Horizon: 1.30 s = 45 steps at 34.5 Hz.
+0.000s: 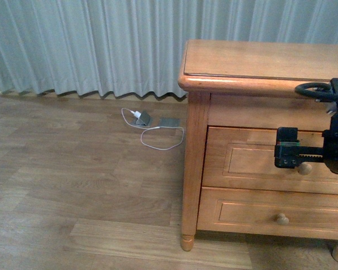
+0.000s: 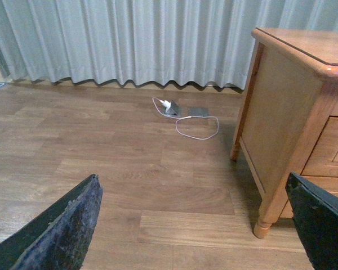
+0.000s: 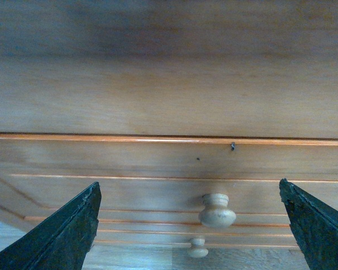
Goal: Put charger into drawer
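Left gripper (image 2: pixel 191 225) hangs over the wooden floor (image 2: pixel 101 157) with its fingers (image 2: pixel 62 230) spread wide, holding nothing. Further back, near the curtain (image 1: pixel 90 45), a white-cabled charger (image 1: pixel 136 116) lies beside a grey flat piece (image 1: pixel 169 122). Right of these stands the nightstand (image 1: pixel 259 59). Its upper drawer (image 1: pixel 248 160) is closed. The right gripper (image 3: pixel 191 233), fingers wide apart, faces the drawer's round knob (image 3: pixel 217 210) without touching it.

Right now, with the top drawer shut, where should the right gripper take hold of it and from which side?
Grip the round pale knob on the drawer, coming straight at the front. It is the only part that sticks out of the flat panel, and the open right gripper already faces it, so closing around it should probably hold.
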{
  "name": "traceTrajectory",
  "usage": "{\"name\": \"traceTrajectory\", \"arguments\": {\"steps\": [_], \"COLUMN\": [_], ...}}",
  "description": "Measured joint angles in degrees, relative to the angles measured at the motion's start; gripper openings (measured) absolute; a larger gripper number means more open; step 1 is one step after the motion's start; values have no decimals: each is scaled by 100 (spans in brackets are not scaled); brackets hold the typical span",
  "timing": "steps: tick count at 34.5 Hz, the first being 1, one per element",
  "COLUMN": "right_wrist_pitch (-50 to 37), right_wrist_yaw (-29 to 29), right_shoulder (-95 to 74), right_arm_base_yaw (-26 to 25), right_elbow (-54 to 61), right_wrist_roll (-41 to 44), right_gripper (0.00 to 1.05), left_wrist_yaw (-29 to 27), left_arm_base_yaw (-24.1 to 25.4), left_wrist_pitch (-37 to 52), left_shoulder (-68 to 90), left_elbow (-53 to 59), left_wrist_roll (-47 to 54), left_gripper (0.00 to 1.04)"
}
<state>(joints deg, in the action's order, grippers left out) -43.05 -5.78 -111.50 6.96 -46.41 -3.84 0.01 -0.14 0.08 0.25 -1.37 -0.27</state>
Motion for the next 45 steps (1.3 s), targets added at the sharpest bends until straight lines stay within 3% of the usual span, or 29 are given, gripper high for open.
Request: {"name": "traceTrajectory", "arguments": {"steps": [8,17,23,31,33,35,40,41,45], "right_wrist_pitch": [850,2699,4194,4218,2927,2341,2286,2339,2487], "right_wrist_yaw": [664,1609,1720,1624,859,570,570,581,577], "right_shoulder": [1967,4986,7479,8035,8203,8365,8640,8730,8953], "right_arm_base_yaw": [-7,-101,-553,-662,-669,-697,-699,-697,-699], "right_elbow": [1106,2267,3077,3261,3777,3995,4135,4186,4293], "right_wrist_roll": [-17,-278,-247,-192,81,197,299,319,343], "right_gripper": [96,96,96,94,82,71,51,42,22], "left_wrist_yaw": [0,0,0,-2,0,-2,0,-4,0], "left_arm_base_yaw": [0,0,0,0,0,0,0,0,0], "left_wrist_pitch": [0,0,0,0,0,0,-2,-2,-2], "left_shoulder": [0,0,0,0,0,0,0,0,0], "left_elbow": [0,0,0,0,0,0,0,0,0], "left_wrist_roll": [0,0,0,2,2,0,0,0,0], "left_gripper": [98,98,98,98,98,98,98,98,98]}}
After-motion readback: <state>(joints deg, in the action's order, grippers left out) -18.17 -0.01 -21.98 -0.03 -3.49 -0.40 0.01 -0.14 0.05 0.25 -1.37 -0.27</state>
